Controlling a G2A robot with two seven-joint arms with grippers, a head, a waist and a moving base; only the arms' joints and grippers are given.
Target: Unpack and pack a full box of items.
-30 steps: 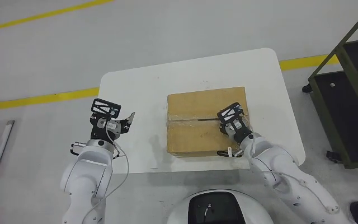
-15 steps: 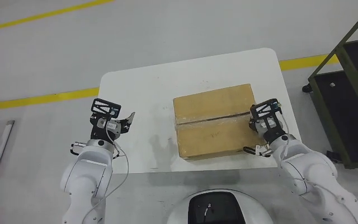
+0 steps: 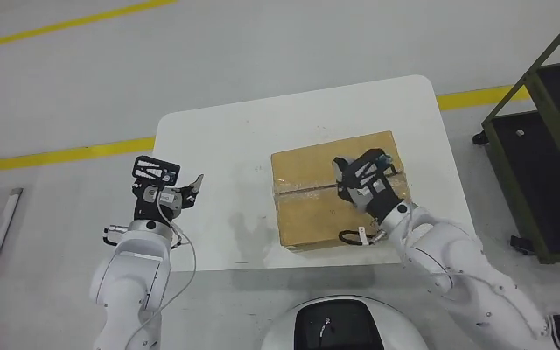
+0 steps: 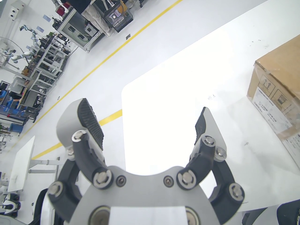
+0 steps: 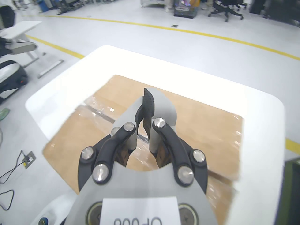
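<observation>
A closed cardboard box (image 3: pixel 306 206) with clear tape along its top seam lies on the right half of the white table (image 3: pixel 219 149). My right gripper (image 3: pixel 350 175) hovers over the box's top near the taped seam. In the right wrist view the right gripper (image 5: pixel 145 108) is shut with nothing between its pads, and the box (image 5: pixel 199 127) lies just beneath it. My left gripper (image 3: pixel 171 188) is at the table's left edge, well apart from the box. In the left wrist view the left gripper (image 4: pixel 145 118) is open and empty, with the box (image 4: pixel 279 76) off to one side.
A dark green metal cart (image 3: pixel 525 166) stands on the floor just past the table's right side. Bare tabletop stretches between the left gripper and the box. A yellow line (image 3: pixel 70 153) runs across the floor.
The box slid and turned slightly to the right a second ago. The right gripper went from the box's right edge back over its top. The left arm shifted slightly left.
</observation>
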